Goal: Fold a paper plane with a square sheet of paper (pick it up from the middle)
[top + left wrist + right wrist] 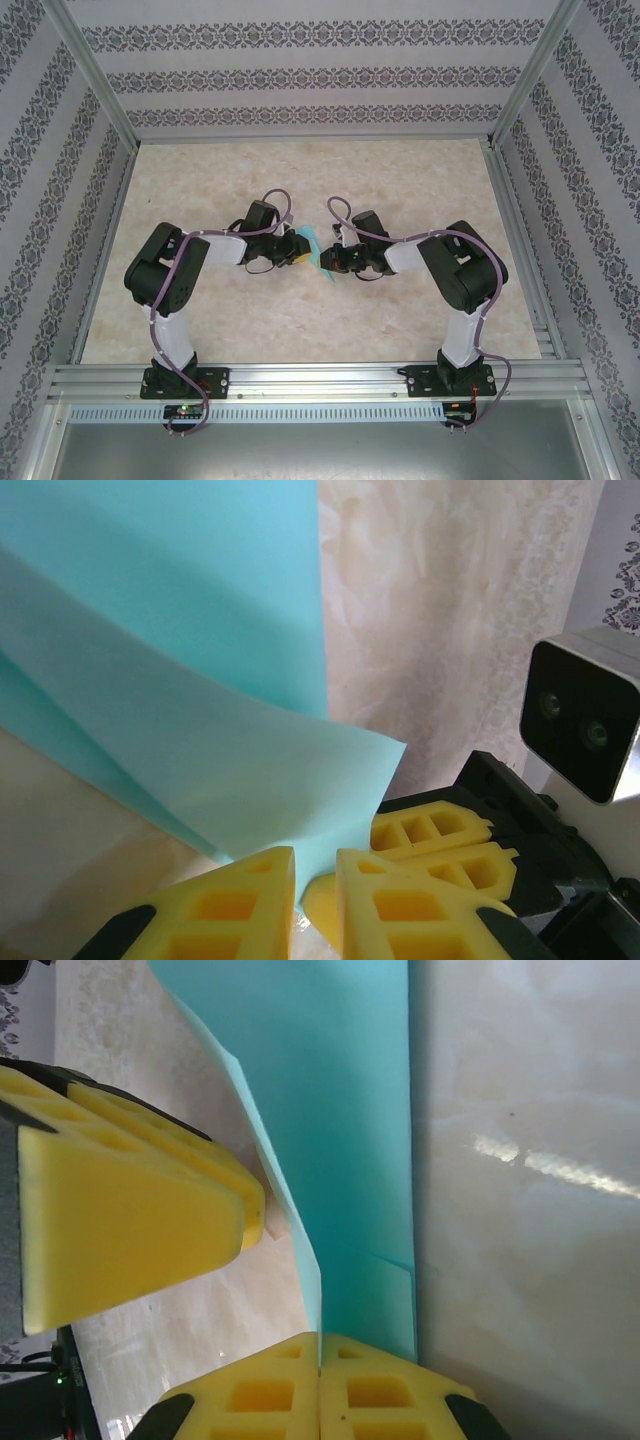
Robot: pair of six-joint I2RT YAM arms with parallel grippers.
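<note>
Folded paper (313, 251) held above table (300, 170) centre between both arms, long axis running near-to-far. Left gripper (315, 905) is part open around an edge and right gripper (320, 1380) clamps an edge.

Lab test cell, aluminium frame (100, 95), patterned fabric walls (300, 75), marbled table (310, 310)

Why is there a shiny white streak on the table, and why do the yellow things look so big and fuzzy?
In the right wrist view, light glares off the table as a bright streak beside the turquoise paper. In both wrist views the yellow fingers sit very close to the lens, so they look huge and soft-edged. The top view is evenly lit, with both grippers small and faint shadows beneath the arms.
</note>
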